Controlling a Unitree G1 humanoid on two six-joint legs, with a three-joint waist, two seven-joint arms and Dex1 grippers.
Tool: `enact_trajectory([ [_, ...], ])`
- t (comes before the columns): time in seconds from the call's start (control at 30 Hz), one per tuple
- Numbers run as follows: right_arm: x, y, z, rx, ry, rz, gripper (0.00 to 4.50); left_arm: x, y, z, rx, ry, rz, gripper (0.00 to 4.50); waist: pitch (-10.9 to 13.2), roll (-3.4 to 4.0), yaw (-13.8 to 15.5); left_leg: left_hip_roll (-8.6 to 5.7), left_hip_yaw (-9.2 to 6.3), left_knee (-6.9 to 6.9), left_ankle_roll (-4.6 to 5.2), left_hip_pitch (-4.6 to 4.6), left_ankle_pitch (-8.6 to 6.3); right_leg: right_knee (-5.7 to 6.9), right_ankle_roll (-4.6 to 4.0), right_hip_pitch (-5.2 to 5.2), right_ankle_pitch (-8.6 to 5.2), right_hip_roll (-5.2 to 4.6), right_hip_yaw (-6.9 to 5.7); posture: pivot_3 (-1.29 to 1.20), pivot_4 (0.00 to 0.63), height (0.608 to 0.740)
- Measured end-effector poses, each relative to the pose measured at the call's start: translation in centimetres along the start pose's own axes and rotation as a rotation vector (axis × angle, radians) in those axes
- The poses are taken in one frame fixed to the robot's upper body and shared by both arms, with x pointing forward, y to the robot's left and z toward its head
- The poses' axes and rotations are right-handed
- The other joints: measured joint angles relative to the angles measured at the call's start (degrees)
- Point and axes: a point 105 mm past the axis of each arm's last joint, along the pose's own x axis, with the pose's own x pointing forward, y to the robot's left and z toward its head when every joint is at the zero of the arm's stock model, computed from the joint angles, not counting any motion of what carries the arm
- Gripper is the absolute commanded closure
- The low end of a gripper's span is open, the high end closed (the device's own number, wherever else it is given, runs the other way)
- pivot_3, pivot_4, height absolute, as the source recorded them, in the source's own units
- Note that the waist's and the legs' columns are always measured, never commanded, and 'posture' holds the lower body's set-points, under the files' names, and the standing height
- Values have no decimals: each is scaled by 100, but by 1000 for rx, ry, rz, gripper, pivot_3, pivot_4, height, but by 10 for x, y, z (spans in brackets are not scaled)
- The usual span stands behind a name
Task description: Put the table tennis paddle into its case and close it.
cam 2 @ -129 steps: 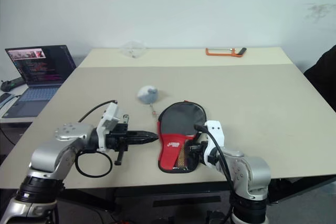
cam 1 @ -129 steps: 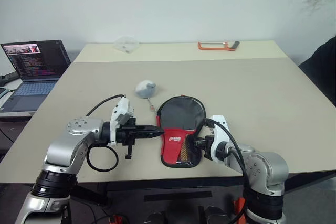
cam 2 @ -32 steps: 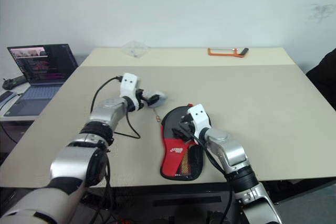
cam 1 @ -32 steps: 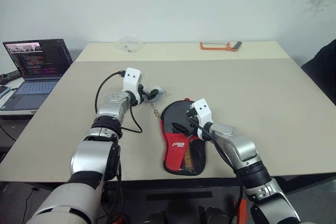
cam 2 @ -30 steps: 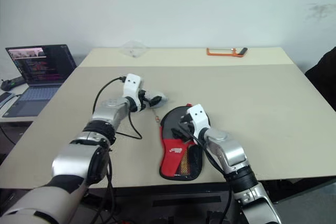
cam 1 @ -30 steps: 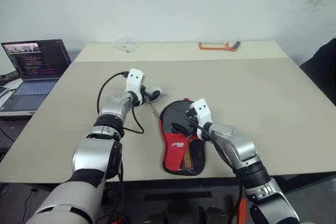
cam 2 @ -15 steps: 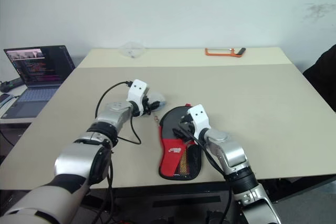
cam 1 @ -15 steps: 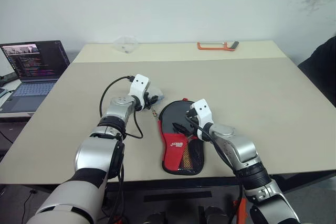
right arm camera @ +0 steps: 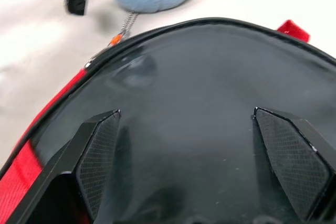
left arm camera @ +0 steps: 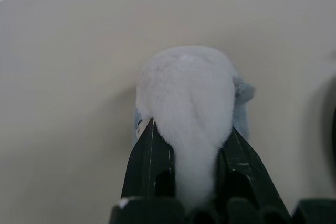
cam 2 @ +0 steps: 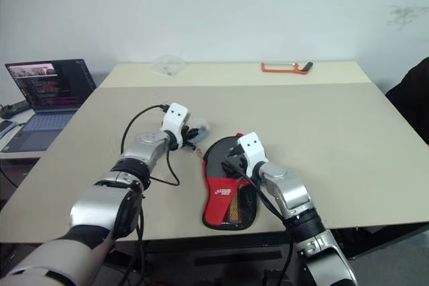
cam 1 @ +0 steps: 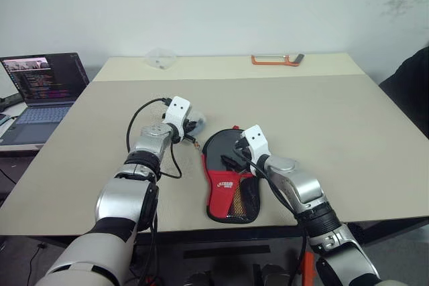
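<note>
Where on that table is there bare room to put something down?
The table's whole right half is bare, from the case out to the edge, and so is the middle stretch behind the case up to the orange tool. It is crowded at the front left and middle, where both arms work.

Soft cloth on a matt table

The grey-white pouch (left arm camera: 186, 108) looks fuzzy like fleece; the case (cam 1: 230, 179) is black with red fabric and black mesh, its inner face (right arm camera: 210, 108) smooth and faintly glossy; the table (cam 1: 322, 118) is plain matt beige.
</note>
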Motion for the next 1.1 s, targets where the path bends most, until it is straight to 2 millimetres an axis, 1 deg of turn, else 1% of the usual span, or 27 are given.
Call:
enact_trajectory([
  [0.13,-3,4,-3,12,18,21,0,8,-9,12,77,13,28,4034,-5,-8,23,-2,-9,4,0,1,0,-1,3,10,2,0,-9,0,150,740],
  [0.2,-4,6,-6,13,27,25,0,13,-19,23,114,1,28,4034,-5,-9,36,-4,-10,4,0,-1,0,-2,4,10,2,0,-10,0,150,740],
  [0.33,-5,12,-7,4,30,38,0,22,-47,54,225,-58,2,4034,-6,-10,46,-3,-8,2,0,-2,0,-7,4,10,1,0,-9,0,150,740],
  [0.4,-5,14,-9,0,32,42,0,24,-60,66,274,-88,-14,4034,-6,-10,33,-2,-8,1,-1,0,0,-6,5,10,1,0,-8,0,150,740],
  [0.53,-5,21,-13,-19,39,48,0,30,-101,87,389,-158,-80,4034,-7,-12,59,-5,-8,4,0,0,0,-10,6,16,1,-1,-11,0,150,740],
  [0.6,-5,25,-15,-24,41,52,0,31,-118,97,428,-193,-109,4034,-7,-12,53,-4,-8,2,0,1,0,-8,7,16,1,0,-10,0,150,740],
  [0.73,-7,27,-17,-27,40,55,0,29,-137,117,545,-261,-137,4034,-9,-12,58,-4,-8,3,-1,5,0,-9,8,23,0,0,-13,0,150,740],
  [0.87,-7,27,-17,-29,40,51,0,27,-156,127,630,-309,-171,4034,-9,-12,106,-4,-10,4,-1,6,1,-8,10,25,0,0,-16,0,150,740],
  [0.93,-7,27,-17,-29,39,52,0,25,-167,130,641,-337,-195,4034,-10,-12,147,-4,-11,4,-1,6,1,-9,10,26,0,0,-17,0,150,740],
  [1.1,-7,29,-18,-28,38,55,0,22,-183,136,681,-385,-246,4035,-10,-12,177,-7,-14,4,-1,3,1,-13,11,28,0,-3,-24,0,150,740],
])
